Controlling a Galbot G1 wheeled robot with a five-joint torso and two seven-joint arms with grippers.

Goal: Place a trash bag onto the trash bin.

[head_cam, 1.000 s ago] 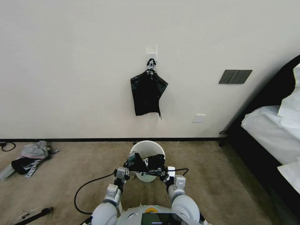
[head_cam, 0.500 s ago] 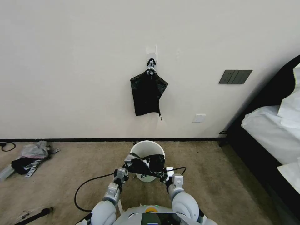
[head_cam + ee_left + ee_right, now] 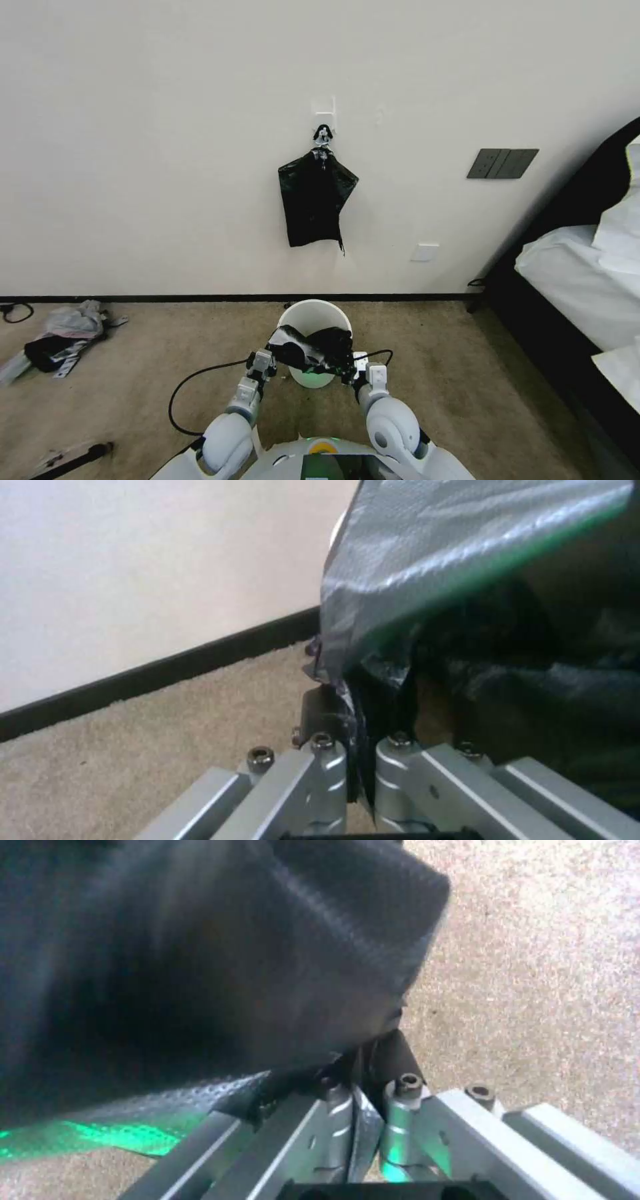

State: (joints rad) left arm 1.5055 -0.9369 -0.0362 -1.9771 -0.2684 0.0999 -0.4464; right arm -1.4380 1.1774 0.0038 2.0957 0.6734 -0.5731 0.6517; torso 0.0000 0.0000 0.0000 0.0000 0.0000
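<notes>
I see my left tool (image 3: 268,355) and right tool (image 3: 348,373) each pinching an edge of the trash bag (image 3: 310,347), stretched between them over the trash bin (image 3: 313,313) on the carpet.

Right pincer (image 3: 363,1075) clamped on black trash bag (image 3: 200,965), beige carpet (image 3: 533,990) beside

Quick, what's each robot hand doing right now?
Left gripper: shut on the trash bag.
Right gripper: shut on the trash bag too.
</notes>
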